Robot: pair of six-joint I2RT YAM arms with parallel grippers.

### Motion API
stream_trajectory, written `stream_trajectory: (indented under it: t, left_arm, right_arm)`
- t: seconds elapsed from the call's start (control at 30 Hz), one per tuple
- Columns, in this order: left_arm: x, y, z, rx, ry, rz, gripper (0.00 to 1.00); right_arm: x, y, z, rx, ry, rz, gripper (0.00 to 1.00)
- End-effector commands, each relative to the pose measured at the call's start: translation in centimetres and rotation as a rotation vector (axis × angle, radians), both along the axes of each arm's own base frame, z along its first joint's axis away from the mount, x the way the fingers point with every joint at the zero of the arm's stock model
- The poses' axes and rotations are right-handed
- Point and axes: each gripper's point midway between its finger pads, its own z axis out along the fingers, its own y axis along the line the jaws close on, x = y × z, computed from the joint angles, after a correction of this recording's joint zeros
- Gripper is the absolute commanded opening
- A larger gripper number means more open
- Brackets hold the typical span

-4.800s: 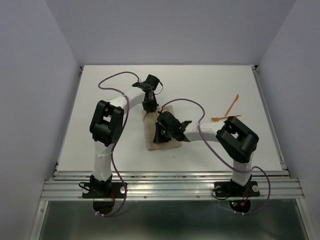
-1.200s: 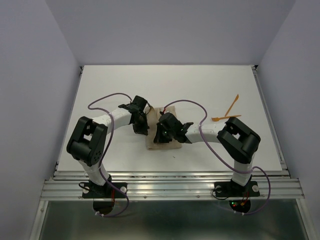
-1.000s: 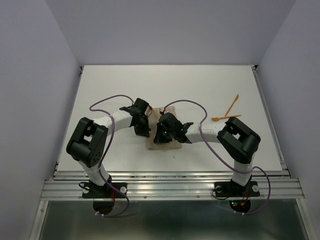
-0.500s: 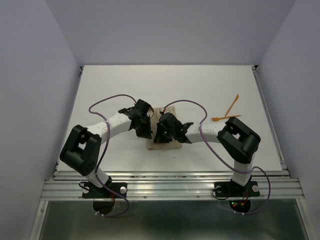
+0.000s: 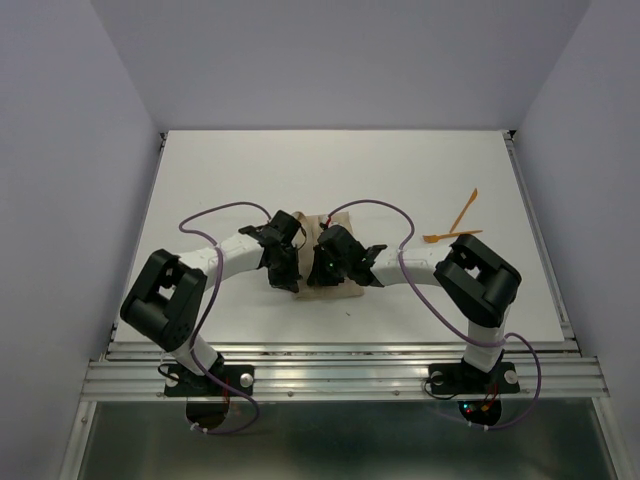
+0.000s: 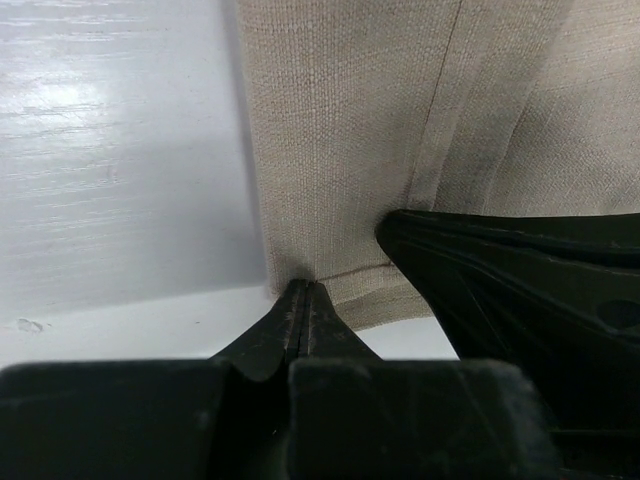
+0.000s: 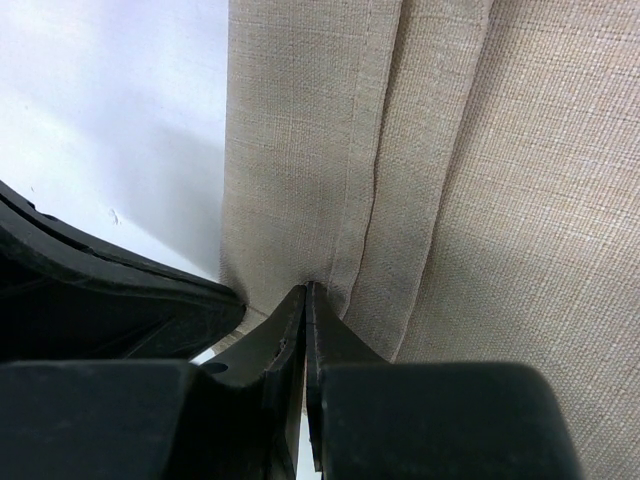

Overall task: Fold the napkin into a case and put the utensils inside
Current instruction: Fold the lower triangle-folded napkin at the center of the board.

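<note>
While both arms reach inward over the white table (image 5: 400, 170), the folded napkin (image 5: 318, 291) lies as a tan oblong slightly left of centre, toward the near edge. At its near end, the left gripper (image 6: 300, 290) has both fingers pressed together, tips touching the cloth's left corner; the right gripper (image 7: 305, 292) is clamped on the hem of a fold just beside it. Two orange utensils (image 5: 462, 212) lie near the right edge, well apart from the cloth.

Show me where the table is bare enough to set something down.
Free: the far strip of table behind the napkin, and the left side beyond the left arm. Crowded: the middle, where the left hand and right hand meet on the napkin, and around the utensils.
</note>
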Motion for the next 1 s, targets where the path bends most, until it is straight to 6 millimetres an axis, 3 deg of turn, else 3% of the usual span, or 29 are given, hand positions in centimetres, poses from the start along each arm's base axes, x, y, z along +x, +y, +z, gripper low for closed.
stream_trajectory:
  t: [0.0, 0.13, 0.27, 0.77, 0.9, 0.97]
  left_arm:
    - [-0.5, 0.3, 0.3, 0.029, 0.006, -0.013, 0.00]
    - [0.0, -0.2, 2.7, -0.003, -0.041, -0.014, 0.00]
    - [-0.6, -0.3, 2.9, -0.020, -0.024, -0.031, 0.00]
    - [-2.7, 0.6, -1.1, 0.027, 0.062, -0.038, 0.00]
    - [-1.3, 0.8, 1.4, 0.049, 0.004, -0.031, 0.00]
    - [0.4, 0.6, 4.1, 0.048, -0.067, -0.029, 0.00]
  right_arm:
    - [-1.6, -2.5, -2.5, -0.106, 0.061, -0.004, 0.08]
    - [-1.7, -2.6, -2.5, -0.107, 0.060, -0.005, 0.08]
    - [-1.7, -2.6, -2.4, -0.105, 0.060, -0.006, 0.08]
    - [-1.8, -2.9, -2.7, -0.114, 0.061, -0.010, 0.08]
    - [-1.8, -3.0, -2.6, -0.113, 0.060, -0.012, 0.08]
    - [-1.9, -3.1, -2.7, -0.116, 0.061, -0.015, 0.08]
